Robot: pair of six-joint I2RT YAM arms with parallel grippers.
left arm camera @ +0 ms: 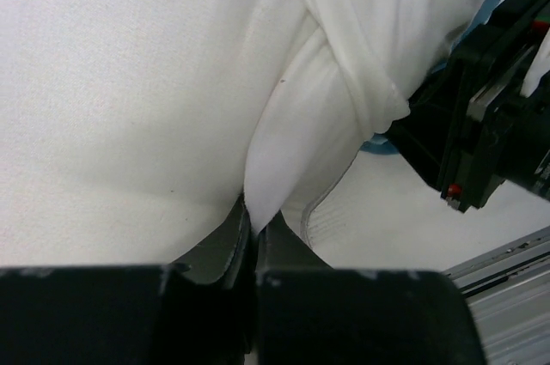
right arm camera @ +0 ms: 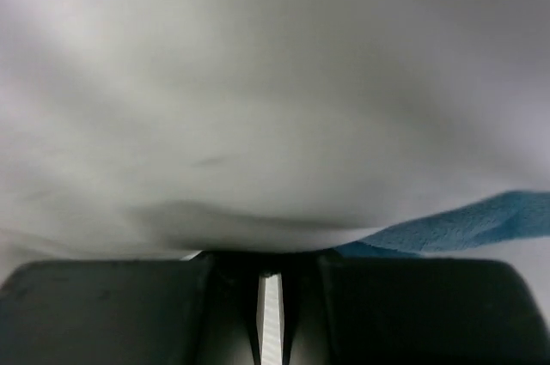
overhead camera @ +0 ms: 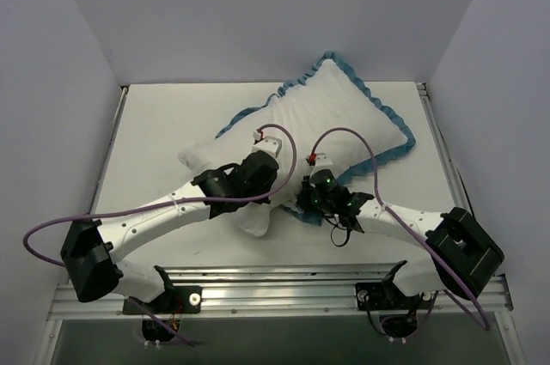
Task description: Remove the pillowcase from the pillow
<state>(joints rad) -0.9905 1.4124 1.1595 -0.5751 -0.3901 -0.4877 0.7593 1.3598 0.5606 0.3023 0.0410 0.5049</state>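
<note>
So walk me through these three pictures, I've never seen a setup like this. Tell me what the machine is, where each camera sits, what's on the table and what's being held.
Two white robot arms are bolted at the near edge of a table. The overhead picture looks down from above and behind them. The other two come from small cameras on each wrist, so the dark blocks at the bottom are each arm's own fingers.

On the table lies a plump white pillow, partly inside a pillowcase with blue ruffled trim.

The left gripper is shut, pinching a fold of white fabric. The right gripper is shut at the cloth's edge beside the blue trim; its view is too close and blurred to say exactly what it holds.
</note>
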